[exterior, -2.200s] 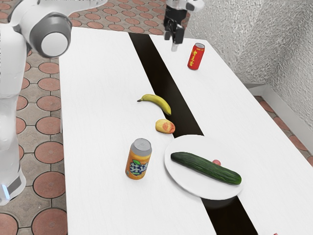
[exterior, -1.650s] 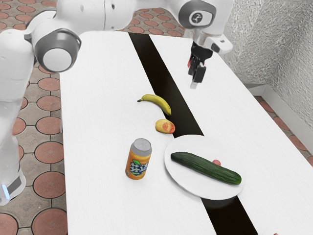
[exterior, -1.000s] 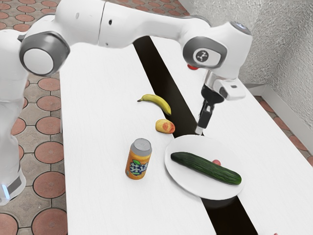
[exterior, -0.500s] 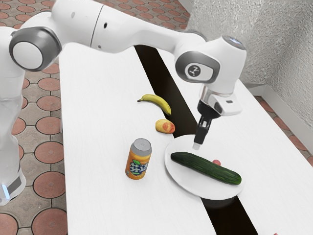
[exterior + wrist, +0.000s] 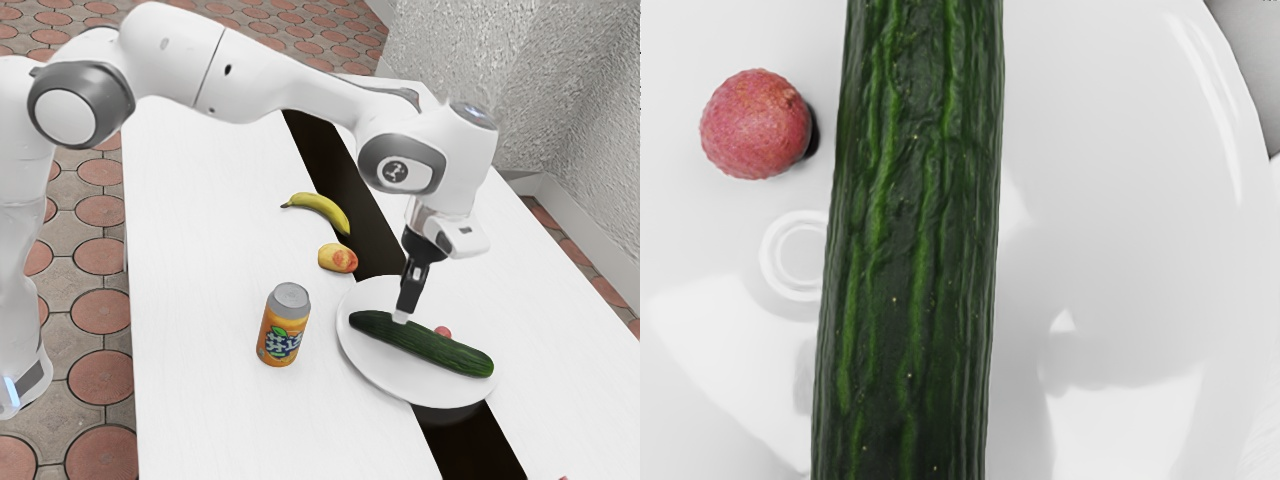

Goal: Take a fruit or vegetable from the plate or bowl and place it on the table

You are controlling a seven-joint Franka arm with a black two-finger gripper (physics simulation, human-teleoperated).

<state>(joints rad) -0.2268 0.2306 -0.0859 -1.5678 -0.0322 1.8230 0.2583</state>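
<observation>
1 black gripper [image 5: 401, 316] points down near the middle of the exterior view, its tip over the upper-left half of the cucumber [image 5: 440, 352]. How its 2 fingers stand, spread or pressed together, I cannot tell from the pictures, nor whether the tip touches the green skin. In the wrist view the cucumber runs long and ridged beneath the hand.

The cucumber lies on 1 round white plate [image 5: 385, 378], right of centre and low in the exterior view, slanting from the plate's upper left to its lower right. Just beside it, with a small gap, sits 1 round pink fruit [image 5: 443, 331], also on the plate, on the cucumber's upper-right side in the exterior view.

Outward from the plate, 1 yellow fruit with a red patch [image 5: 338, 258] rests on the white table [image 5: 200, 210], off the plate's upper left. Above that, 1 banana [image 5: 322, 210] curves with its lower end on the black stripe [image 5: 350, 195]. Left of the plate, 1 orange can with a silver top [image 5: 283, 325] stands upright, apart from the plate.

The white arm [image 5: 260, 75] crosses the top of the exterior view from the left. Round reddish paving [image 5: 98, 378] covers the floor at left, and a rough pale wall [image 5: 570, 95] fills the upper right.
</observation>
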